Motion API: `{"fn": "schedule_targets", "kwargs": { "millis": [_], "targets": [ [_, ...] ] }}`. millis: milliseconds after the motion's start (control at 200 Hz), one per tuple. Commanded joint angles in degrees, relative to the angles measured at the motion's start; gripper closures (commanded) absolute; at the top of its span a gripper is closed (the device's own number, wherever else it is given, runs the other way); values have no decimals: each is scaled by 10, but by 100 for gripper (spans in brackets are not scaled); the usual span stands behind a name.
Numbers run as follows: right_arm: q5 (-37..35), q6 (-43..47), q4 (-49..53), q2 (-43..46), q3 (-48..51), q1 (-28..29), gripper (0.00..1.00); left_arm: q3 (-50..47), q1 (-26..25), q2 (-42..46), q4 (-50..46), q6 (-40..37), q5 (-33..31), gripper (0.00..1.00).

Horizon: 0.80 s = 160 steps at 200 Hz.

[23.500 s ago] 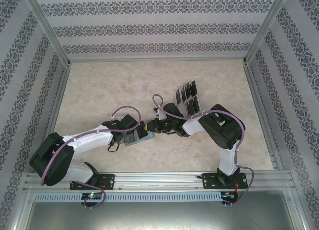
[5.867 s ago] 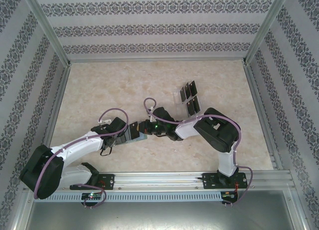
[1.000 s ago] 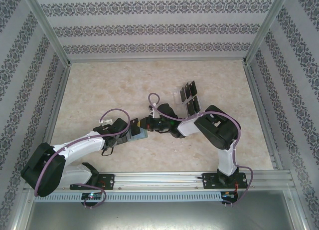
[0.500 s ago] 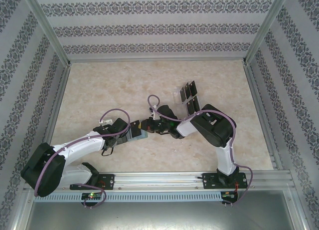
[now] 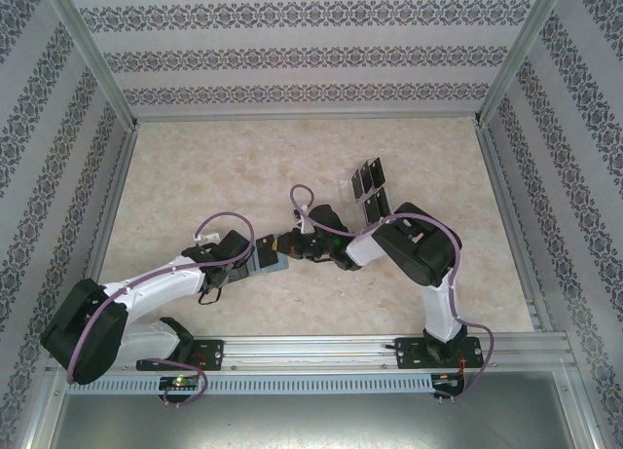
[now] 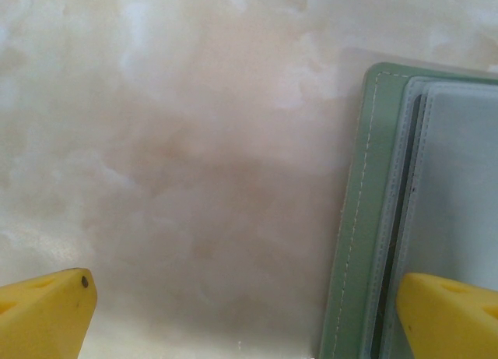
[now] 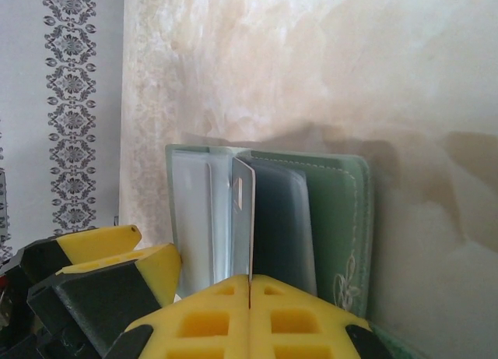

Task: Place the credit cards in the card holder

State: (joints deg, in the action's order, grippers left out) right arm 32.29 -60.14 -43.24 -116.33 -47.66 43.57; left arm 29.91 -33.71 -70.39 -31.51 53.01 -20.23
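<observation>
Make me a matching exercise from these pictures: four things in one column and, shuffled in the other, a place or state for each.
Column one:
1. left gripper
2. right gripper
3. card holder
4. cards in the tray

Column two:
A. lying open on the table
B. jaws shut on a card
C. black, standing in slots
D. jaws wide apart

Pairs: 1-D, 2-B, 3-A, 4-C
</observation>
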Motion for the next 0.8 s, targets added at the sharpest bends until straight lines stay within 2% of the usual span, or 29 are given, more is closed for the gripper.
{"fn": "schedule_targets", "kwargs": {
  "millis": [0, 315, 600, 794],
  "targets": [
    [7, -1, -3, -18, -14, 11, 100, -11, -6, -1, -31, 5, -14, 0],
    [15, -16, -12, -32, -24, 18, 100, -11, -6, -3, -30, 5, -13, 0],
    [30, -83, -93, -49, -15, 15, 100, -12, -6, 0, -38, 8, -17, 0],
    [26, -91, -102, -43, -5, 11, 100, -13, -6, 25, -62, 28, -35, 0]
  ]
}}
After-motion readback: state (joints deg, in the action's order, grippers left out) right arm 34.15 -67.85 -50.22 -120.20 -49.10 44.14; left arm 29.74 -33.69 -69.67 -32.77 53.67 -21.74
